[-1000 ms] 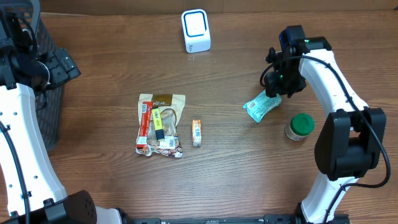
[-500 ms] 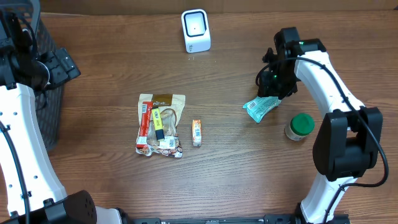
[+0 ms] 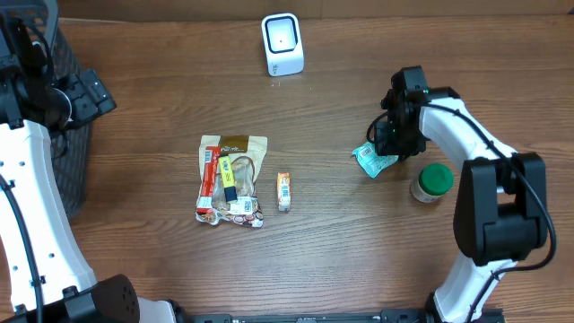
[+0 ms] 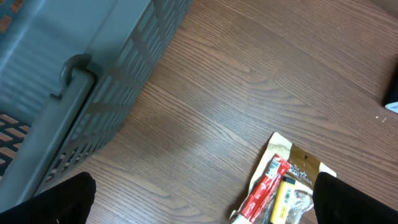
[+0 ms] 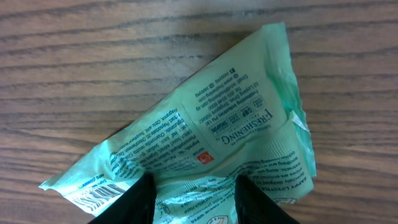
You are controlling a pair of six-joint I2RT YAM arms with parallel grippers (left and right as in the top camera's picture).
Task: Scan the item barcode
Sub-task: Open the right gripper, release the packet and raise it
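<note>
Some green packet (image 5: 217, 124) hidden beneath right hand (image 5: 196, 202)

1 white barcode scanner (image 3: 282, 43), 1 green wipes packet (image 5: 211, 137), 1 green-lidded jar (image 3: 433, 182), 1 small orange bar (image 3: 283, 191), 1 brown snack pouch (image 3: 231, 181), 1 dark basket (image 4: 74, 56), 2 white robot arms (image 3: 471, 103)
</note>
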